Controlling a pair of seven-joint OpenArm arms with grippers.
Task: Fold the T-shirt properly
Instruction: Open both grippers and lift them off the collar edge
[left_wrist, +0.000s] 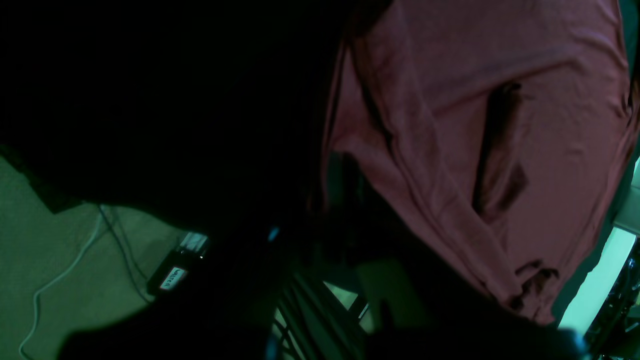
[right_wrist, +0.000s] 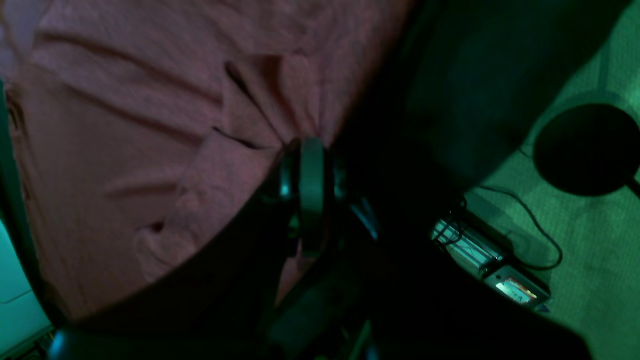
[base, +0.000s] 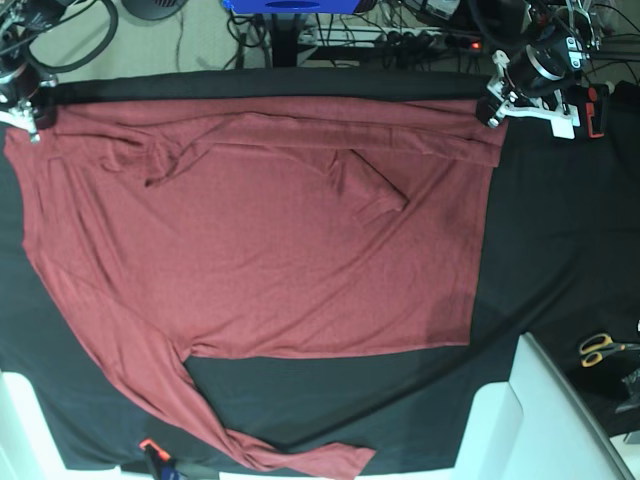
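T-shirt fabric lies spread across the black desk, thin, soft and light, so it will likely sag and wrinkle when lifted. Both the left claw and right claw are clamped on its far corners, sensible holds.

The T-shirt is thin, matt, softly wrinkled knit cloth; the table cloth beneath is matt black fabric.

A black cloth covers the worktop, yellow-handled scissors lie near its right edge, and cables trail on the floor behind.
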